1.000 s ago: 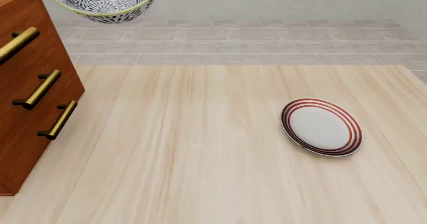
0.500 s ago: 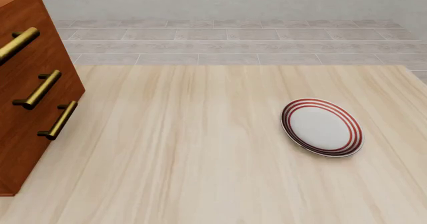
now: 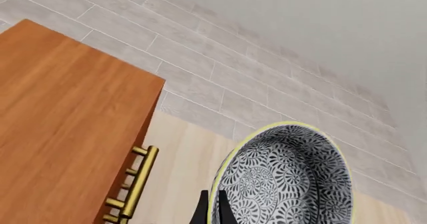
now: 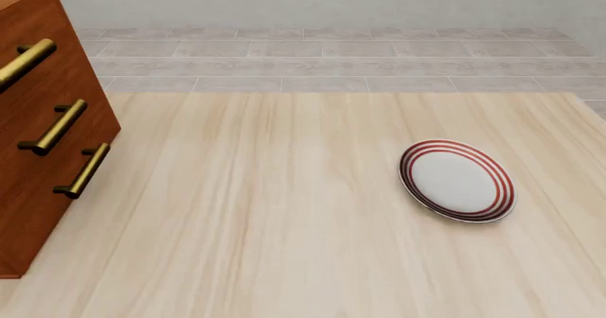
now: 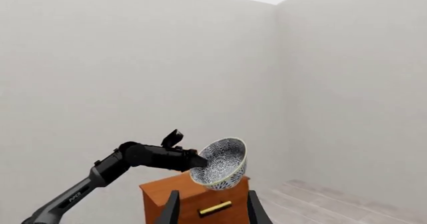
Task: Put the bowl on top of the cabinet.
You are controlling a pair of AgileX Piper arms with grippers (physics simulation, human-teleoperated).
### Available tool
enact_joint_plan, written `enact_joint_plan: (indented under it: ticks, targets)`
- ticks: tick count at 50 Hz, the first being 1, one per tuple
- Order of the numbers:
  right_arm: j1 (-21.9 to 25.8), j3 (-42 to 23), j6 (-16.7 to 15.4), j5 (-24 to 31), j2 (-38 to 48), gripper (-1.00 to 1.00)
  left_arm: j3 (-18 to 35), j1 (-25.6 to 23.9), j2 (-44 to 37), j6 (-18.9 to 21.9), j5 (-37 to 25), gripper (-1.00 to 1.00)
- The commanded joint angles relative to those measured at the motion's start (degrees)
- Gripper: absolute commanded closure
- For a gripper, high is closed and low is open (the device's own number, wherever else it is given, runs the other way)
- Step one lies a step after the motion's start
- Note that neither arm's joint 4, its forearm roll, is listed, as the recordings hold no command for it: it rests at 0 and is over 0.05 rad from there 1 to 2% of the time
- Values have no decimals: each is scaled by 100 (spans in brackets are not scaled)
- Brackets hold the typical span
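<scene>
Transport phase. The left fingers (image 3: 211,209) are closed on the rim of the bowl (image 3: 283,176), which hangs tilted in the air just off the cabinet (image 3: 63,119). The bowl should be levelled and carried sideways over the cabinet top before lowering. The left arm (image 5: 100,171) is raised and extended. The right fingers (image 5: 212,209) stand apart, empty, pointing at the cabinet.

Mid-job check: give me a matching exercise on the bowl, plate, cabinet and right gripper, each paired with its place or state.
Things:
1. bowl
2. plate
3. cabinet
4. right gripper

States:
A. open and empty
B. lying flat on the table
C. held by its rim in the left gripper, tilted, in the air
D. standing at the table's left side

Pairs: 1-C, 2-B, 3-D, 4-A
</scene>
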State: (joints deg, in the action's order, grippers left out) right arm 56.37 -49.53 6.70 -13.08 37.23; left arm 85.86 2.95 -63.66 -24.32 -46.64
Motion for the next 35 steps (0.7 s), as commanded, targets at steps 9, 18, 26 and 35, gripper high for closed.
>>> enact_joint_plan:
  ticks: [9,18,26,35]
  targets:
    - [124,25,-36,-15,-81,-100,63,310,206,-546,-164,100]
    - [255,38,-97,-25,-118,-100,216,547,244,-551,-306,100]
    - [543,87,-130,-108,-250,-100,322,717,259,-493,-420,100]
    - [689,95,-248,-145,-254,-100,419,945,231,-252,-512,100]
